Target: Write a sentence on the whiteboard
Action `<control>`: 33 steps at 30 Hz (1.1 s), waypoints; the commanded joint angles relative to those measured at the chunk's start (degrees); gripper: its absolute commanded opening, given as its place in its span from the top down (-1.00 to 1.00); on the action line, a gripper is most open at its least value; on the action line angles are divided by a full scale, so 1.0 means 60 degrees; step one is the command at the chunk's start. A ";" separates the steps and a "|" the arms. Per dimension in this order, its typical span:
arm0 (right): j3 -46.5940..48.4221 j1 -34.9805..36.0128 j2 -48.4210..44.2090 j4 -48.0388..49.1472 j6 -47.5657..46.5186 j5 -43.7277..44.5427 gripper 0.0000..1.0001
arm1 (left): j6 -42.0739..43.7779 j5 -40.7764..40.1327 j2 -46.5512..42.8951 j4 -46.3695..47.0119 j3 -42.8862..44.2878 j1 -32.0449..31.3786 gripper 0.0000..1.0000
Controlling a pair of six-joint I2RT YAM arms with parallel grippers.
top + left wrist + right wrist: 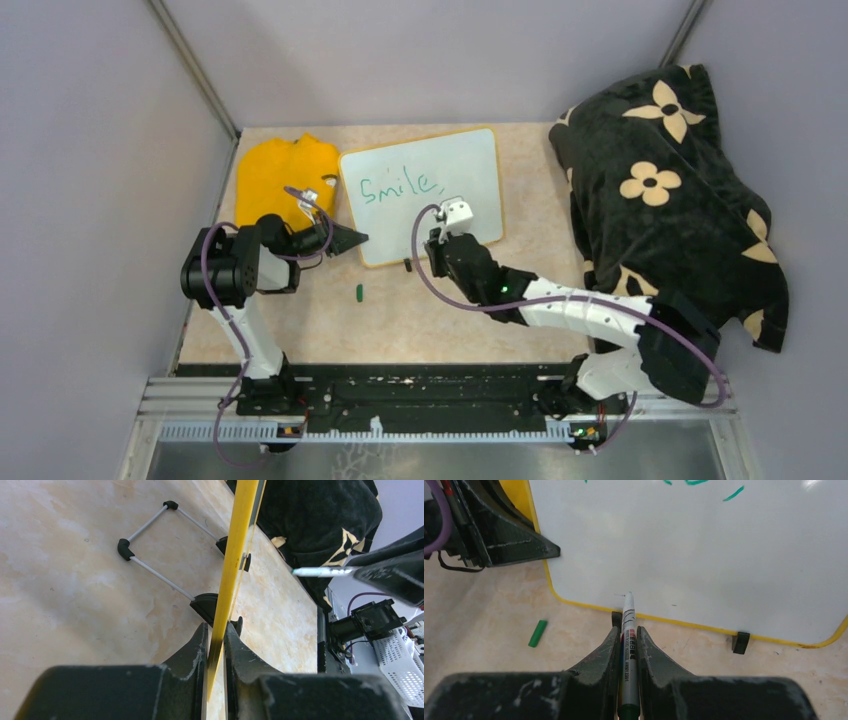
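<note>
The whiteboard (pixel 430 205) stands on the tabletop at the back, with one green word, "Smile," (pixel 398 187), across its upper half. My left gripper (pixel 352 238) is shut on the board's left edge; in the left wrist view the jaws (pixel 216 642) pinch the thin yellow frame (pixel 241 535). My right gripper (pixel 447 240) is shut on a grey marker (pixel 629 645). The marker's tip (pixel 628 596) points at the bare lower part of the board (pixel 704 555), just above the bottom frame. Only the bottoms of the green strokes (pixel 734 493) show in the right wrist view.
A green marker cap (pixel 359 292) lies on the table in front of the board. A folded yellow cloth (pixel 280 175) sits left of the board. A black flowered blanket (pixel 670 190) fills the right side. A wire stand (pixel 150 550) props the board from behind.
</note>
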 commanded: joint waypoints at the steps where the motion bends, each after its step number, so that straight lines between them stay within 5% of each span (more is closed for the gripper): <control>1: 0.0536 0.0377 0.0743 0.1035 -0.0117 0.0497 1.00 | 0.0223 -0.0377 0.0206 -0.0271 0.0091 0.0006 1.00; 18: 0.2729 0.0754 0.3300 0.1371 -0.0563 0.0321 1.00 | 0.0229 -0.0401 0.0198 -0.0297 0.0084 -0.0008 1.00; 33: 0.3292 0.0759 0.3936 0.0806 -0.0698 0.0812 1.00 | 0.0223 -0.0393 0.0209 -0.0337 0.0119 0.0000 1.00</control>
